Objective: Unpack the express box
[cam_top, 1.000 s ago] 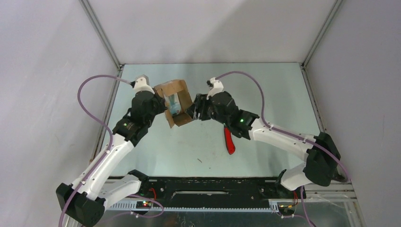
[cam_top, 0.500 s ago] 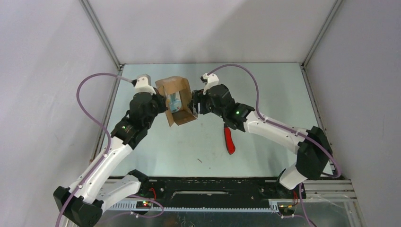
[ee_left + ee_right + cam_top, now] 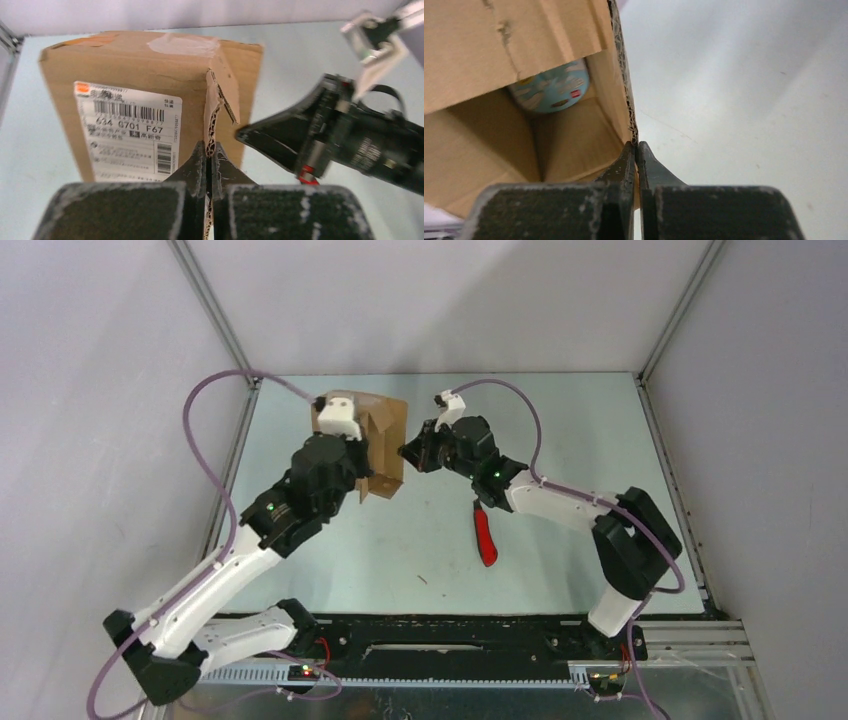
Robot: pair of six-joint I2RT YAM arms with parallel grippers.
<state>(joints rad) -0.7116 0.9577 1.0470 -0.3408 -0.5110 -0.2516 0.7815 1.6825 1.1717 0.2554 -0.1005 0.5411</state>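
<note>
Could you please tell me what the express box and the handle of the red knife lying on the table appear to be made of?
The express box looks like corrugated cardboard, matte brown: its torn edge shows wavy fluting between two liners. The white printed label stuck on it seems to be paper. The knife handle is probably plastic, a smooth uniform red, though it is too small to be sure.

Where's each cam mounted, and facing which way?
Top external: above, behind the robot, facing down at table; left arm, right arm, express box, knife.
Left wrist: on left arm, facing the box's labelled side; left pincer shut on its flap.
Right wrist: on right arm, facing into the open box; right pincer shut on a wall edge.
Shared: box in all three.
</note>
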